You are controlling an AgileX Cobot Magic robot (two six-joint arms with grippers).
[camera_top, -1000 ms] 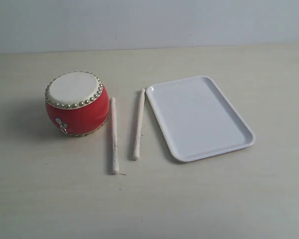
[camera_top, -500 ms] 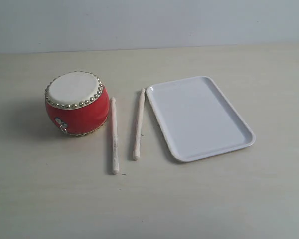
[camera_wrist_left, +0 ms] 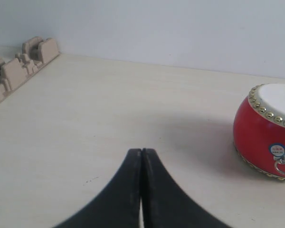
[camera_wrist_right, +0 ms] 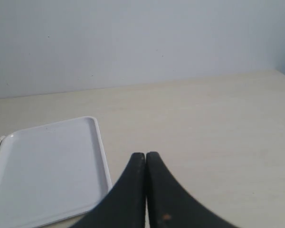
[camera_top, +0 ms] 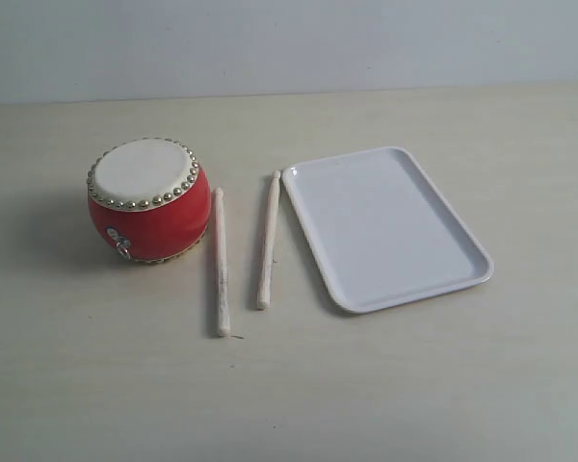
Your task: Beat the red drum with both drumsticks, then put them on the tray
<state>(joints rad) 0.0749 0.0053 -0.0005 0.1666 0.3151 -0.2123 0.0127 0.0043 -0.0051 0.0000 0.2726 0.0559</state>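
Over the last second nothing on the bench (camera_top: pixel 366 385) has shifted. The drum (camera_top: pixel 149 200), both sticks and the tray (camera_top: pixel 385 226) lie just where they did, and neither arm has come into the exterior view. I judge that the task has not really begun: no stick is lifted, the drum is unbeaten and the tray is bare.

The left pincer (camera_wrist_left: pixel 141 152) is fully closed, its two black fingers pressed together with nothing between them. It hangs over bare bench. The drum stands upright, ahead of it and off to one side, well apart.

The right pincer (camera_wrist_right: pixel 146 154) is likewise closed tight and holds nothing. The tray lies ahead of it and to one side, with its near corner fairly close to the fingertips.

The sticks rest flat on the bench between drum and tray. The stick nearer the drum (camera_top: pixel 220 262) has its far end just beside the red body. The stick nearer the tray (camera_top: pixel 268 241) has its far end close to the tray's corner. Both are out of either pincer's reach as things stand.

Each pincer will need to open before it can take a stick.
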